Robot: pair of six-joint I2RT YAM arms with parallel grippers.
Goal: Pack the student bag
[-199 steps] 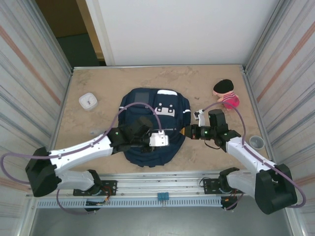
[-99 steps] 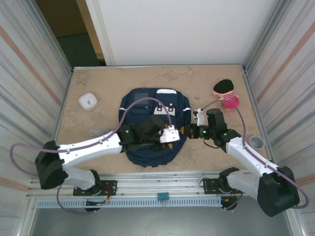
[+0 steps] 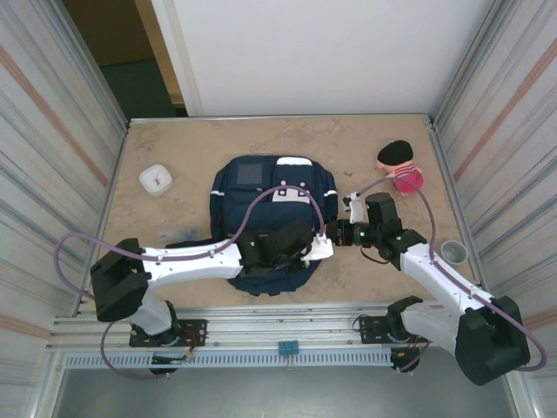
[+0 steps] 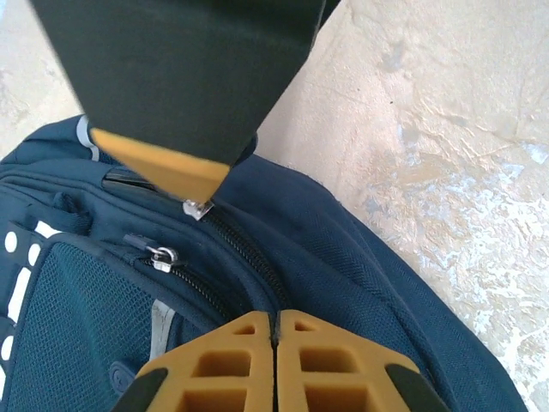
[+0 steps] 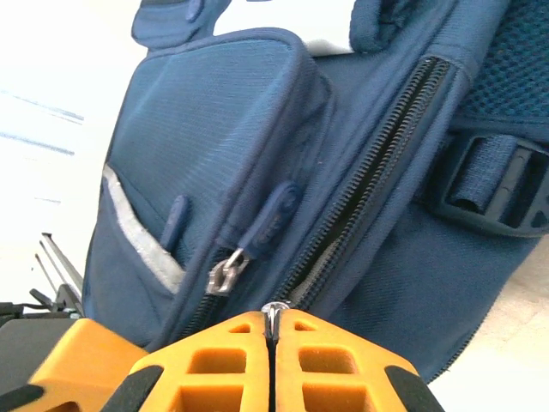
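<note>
The sandy tabletop (image 3: 174,148) is carrying the student bag (image 3: 261,187) at its middle, long axis running away from me. Both pincers are meeting at the bag's right flank. The right pincer (image 3: 334,233) is pinching a zip tab (image 5: 273,311). The left pincer (image 3: 320,250), fingers pressed together, is sitting just beside it on the zip line (image 4: 244,253). Bare tabletop is lying open rightward.

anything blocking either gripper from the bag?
Nothing visible. Both sit at the right side of the student bag: right gripper, jaws shut on a zipper pull; left gripper, jaws shut against the zipper track.
</note>
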